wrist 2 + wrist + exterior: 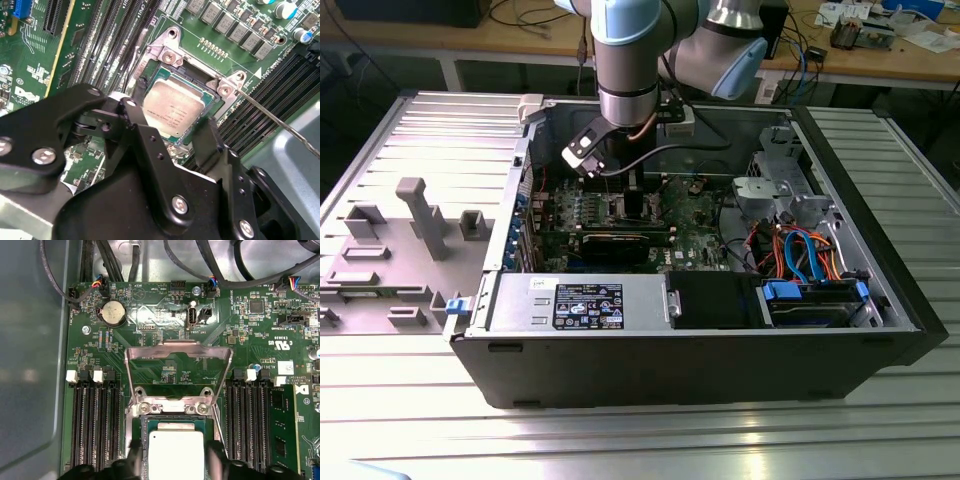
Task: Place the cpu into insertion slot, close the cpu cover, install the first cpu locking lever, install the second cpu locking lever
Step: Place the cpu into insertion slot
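A ribbed, silver-grey metal table (620,440) spreads across the scene, with bright glare on its near slats. At the exterior view's left, a grey moulded holder (420,215) rests on it. Behind runs a wooden workbench (440,42) strewn with cables (520,12) and small clutter, with dark shadow beneath.

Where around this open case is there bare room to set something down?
Free: the ribbed table in front of the computer case, and on the exterior view's right of it. Crowded: the grey fixture on the exterior view's left, and around the cpu, hemmed by the tool, raised cpu cover and memory slots.
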